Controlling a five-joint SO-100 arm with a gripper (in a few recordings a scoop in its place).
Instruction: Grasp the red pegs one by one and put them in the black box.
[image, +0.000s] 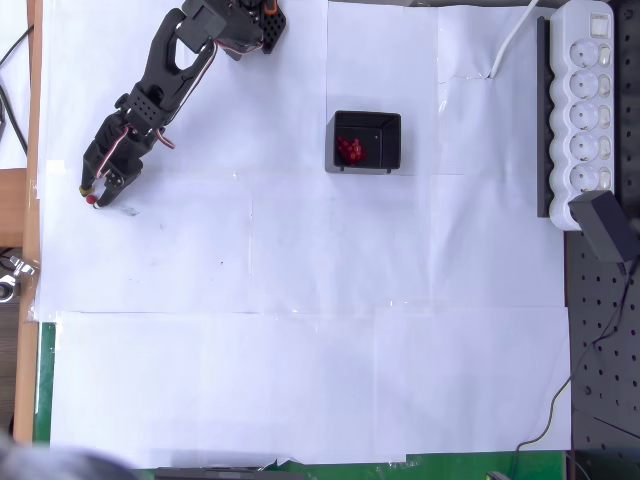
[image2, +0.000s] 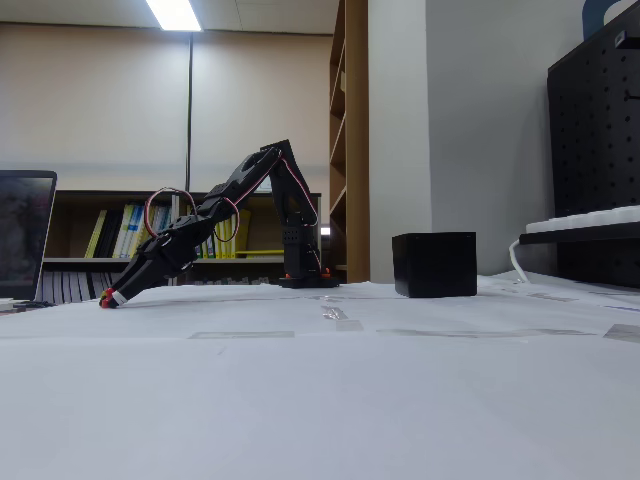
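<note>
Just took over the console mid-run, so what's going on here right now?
The black arm is stretched toward the left edge of the white paper in the overhead view, its gripper down at the table with a red peg at its fingertips. Whether the peg is firmly gripped can't be told. The black box sits apart, to the right, with a cluster of red pegs already inside. No other loose pegs stand out on the paper.

Even bright overhead view; fixed view backlit by ceiling light (image2: 175, 14), foreground soft.

A white power strip (image: 585, 95) lies along the paper-covered table's (image: 300, 380) right edge, overhead view.
</note>
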